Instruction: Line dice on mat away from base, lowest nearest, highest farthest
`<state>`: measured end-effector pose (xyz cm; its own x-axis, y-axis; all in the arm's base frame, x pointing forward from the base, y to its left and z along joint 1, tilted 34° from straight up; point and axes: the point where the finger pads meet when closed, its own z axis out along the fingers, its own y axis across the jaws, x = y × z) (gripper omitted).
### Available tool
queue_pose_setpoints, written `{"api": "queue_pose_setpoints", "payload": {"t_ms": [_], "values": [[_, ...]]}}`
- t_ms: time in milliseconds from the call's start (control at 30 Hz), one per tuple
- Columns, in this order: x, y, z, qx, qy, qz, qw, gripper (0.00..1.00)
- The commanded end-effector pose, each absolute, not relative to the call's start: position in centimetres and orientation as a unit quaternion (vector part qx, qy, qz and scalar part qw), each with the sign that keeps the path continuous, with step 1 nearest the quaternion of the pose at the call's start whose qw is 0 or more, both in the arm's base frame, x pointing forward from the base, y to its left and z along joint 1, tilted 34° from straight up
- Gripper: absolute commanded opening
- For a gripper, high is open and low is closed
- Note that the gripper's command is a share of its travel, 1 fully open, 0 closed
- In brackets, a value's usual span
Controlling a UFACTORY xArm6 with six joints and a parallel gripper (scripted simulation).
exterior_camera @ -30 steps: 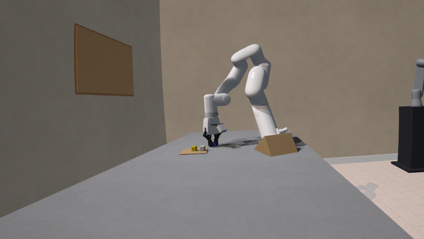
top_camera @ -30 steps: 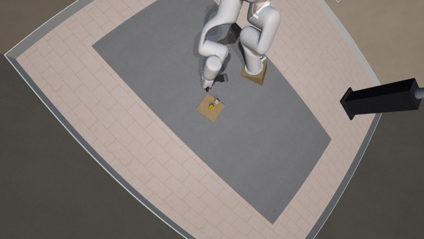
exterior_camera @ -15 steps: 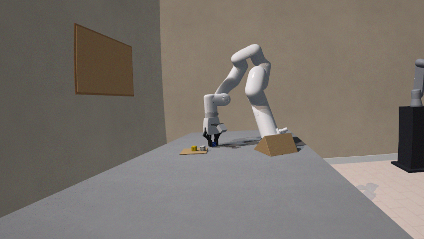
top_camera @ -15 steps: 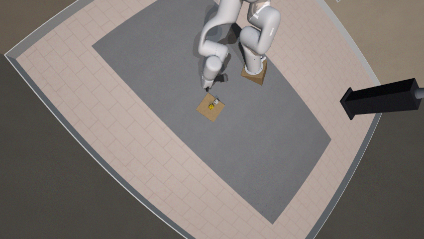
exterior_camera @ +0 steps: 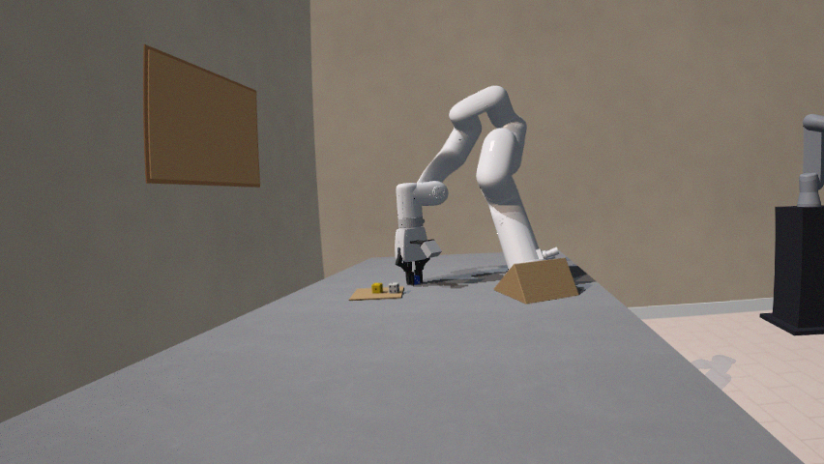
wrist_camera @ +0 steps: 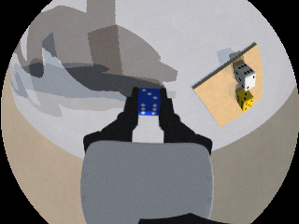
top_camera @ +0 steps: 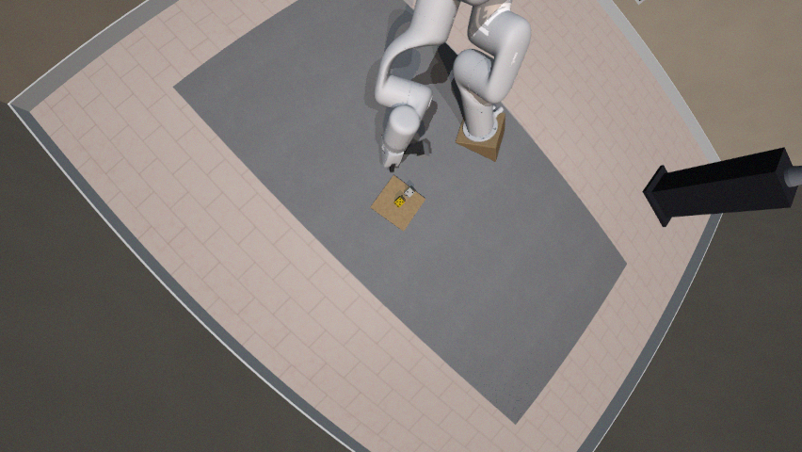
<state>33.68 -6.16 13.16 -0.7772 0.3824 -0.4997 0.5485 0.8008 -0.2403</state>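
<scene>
Grey table (exterior_camera: 403,368), tan mat (exterior_camera: 363,295), arm bent low.
Gripper (wrist_camera: 149,126) pinched on blue die (wrist_camera: 149,101) beside mat; white die (wrist_camera: 245,75), yellow die (wrist_camera: 247,100) on it, a small gap between them.

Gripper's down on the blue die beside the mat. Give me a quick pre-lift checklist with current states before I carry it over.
1. Grip: gripper shut on the blue die, a finger on each side: ok.
2. Blue die on the mat: not ok, it is on the table, off the mat's edge.
3. White die and yellow die fully on the mat: ok.
4. Both lying flat: ok.
5. Pip counts readable, to fix the order: cannot tell.
6. Free mat space for a third die: ok.
</scene>
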Motion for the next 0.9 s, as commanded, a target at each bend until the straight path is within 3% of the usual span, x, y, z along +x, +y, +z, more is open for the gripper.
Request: {"api": "queue_pose_setpoints", "payload": {"t_ms": [0,867], "values": [[33.8,-6.1,13.3,0.252,0.923,-0.189,0.220,0.21],[33.3,-5.4,14.6,0.252,0.923,-0.189,0.220,0.21]]}}
